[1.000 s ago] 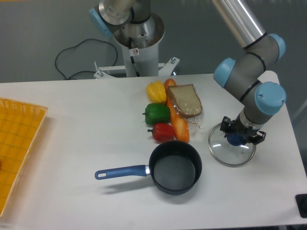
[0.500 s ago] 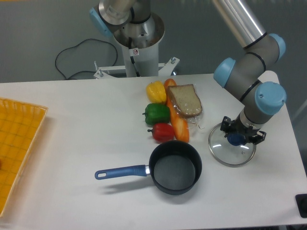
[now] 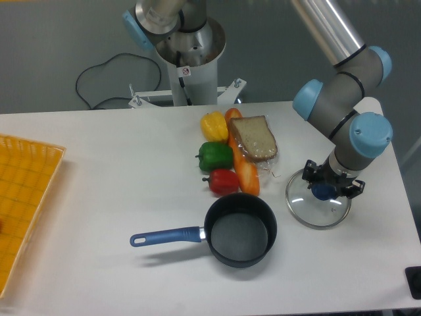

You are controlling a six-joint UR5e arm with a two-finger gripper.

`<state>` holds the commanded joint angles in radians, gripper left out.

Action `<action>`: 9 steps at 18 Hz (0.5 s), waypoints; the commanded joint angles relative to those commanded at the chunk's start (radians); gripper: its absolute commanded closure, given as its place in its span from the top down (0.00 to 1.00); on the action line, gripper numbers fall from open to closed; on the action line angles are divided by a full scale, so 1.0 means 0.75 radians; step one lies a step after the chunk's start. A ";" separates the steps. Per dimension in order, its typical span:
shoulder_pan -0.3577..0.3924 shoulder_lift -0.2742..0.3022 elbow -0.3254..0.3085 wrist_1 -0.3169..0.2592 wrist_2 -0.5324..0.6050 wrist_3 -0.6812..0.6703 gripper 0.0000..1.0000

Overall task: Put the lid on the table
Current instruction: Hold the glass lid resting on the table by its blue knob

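The white table (image 3: 118, 171) carries a yellow tray (image 3: 23, 204) at left, peppers (image 3: 216, 157) and bread (image 3: 254, 139) centre, saucepan (image 3: 240, 229) below, lid (image 3: 318, 205) at right.

lid (image 3: 318, 205) apparently flat on table (image 3: 118, 178), right of saucepan (image 3: 239, 230)

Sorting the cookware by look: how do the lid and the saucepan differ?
The lid is clear glass with a thin metal rim; the saucepan is opaque black. The lid lies flat and shallow, the saucepan stands deep and open. The lid has a blue centre knob under the pincer; the saucepan has a long blue handle. Both are round.
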<state>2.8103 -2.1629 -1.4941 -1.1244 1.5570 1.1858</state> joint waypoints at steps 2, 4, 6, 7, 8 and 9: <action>0.000 0.000 0.000 0.000 0.000 0.002 0.75; 0.000 0.000 0.000 0.000 0.000 0.002 0.76; 0.000 0.000 0.000 0.000 0.000 0.004 0.76; 0.000 0.000 0.000 0.000 0.000 0.004 0.77; 0.000 0.000 0.000 0.000 0.000 0.006 0.79; 0.000 0.000 0.002 0.000 0.000 0.008 0.81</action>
<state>2.8103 -2.1629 -1.4926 -1.1244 1.5570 1.1919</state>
